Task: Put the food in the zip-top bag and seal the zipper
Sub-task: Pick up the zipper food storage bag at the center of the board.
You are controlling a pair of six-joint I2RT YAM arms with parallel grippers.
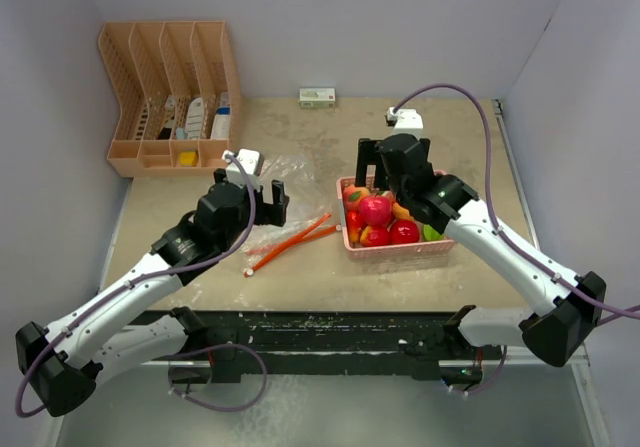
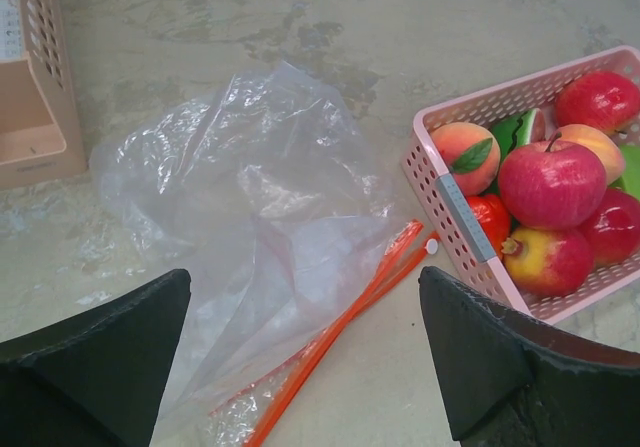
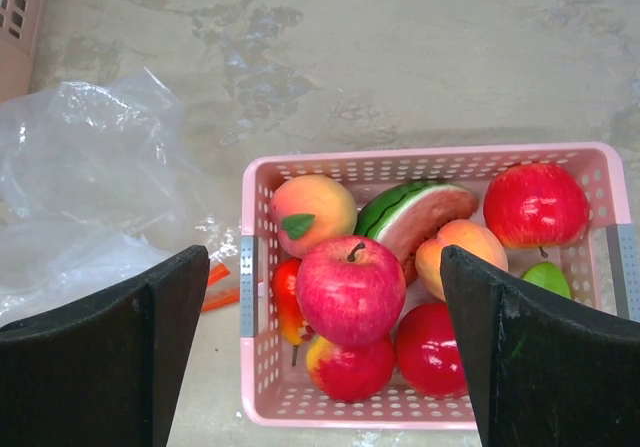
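Note:
A clear zip-top bag (image 1: 282,195) with an orange zipper (image 1: 290,241) lies flat and empty on the table, left of a pink basket (image 1: 395,248). The basket holds the food: red apples (image 1: 376,210), peaches, a watermelon slice and green pieces. My left gripper (image 1: 250,189) is open above the bag; the bag (image 2: 260,217) and zipper (image 2: 340,332) show between its fingers. My right gripper (image 1: 392,172) is open above the basket's far side. In the right wrist view a big red apple (image 3: 350,289) lies between its fingers, inside the basket (image 3: 248,367).
A peach-coloured file rack (image 1: 172,97) with small packets stands at the back left. A small white-and-green box (image 1: 317,96) lies by the back wall. A white camera (image 1: 404,119) with a purple cable sits on my right gripper. Walls close in on three sides.

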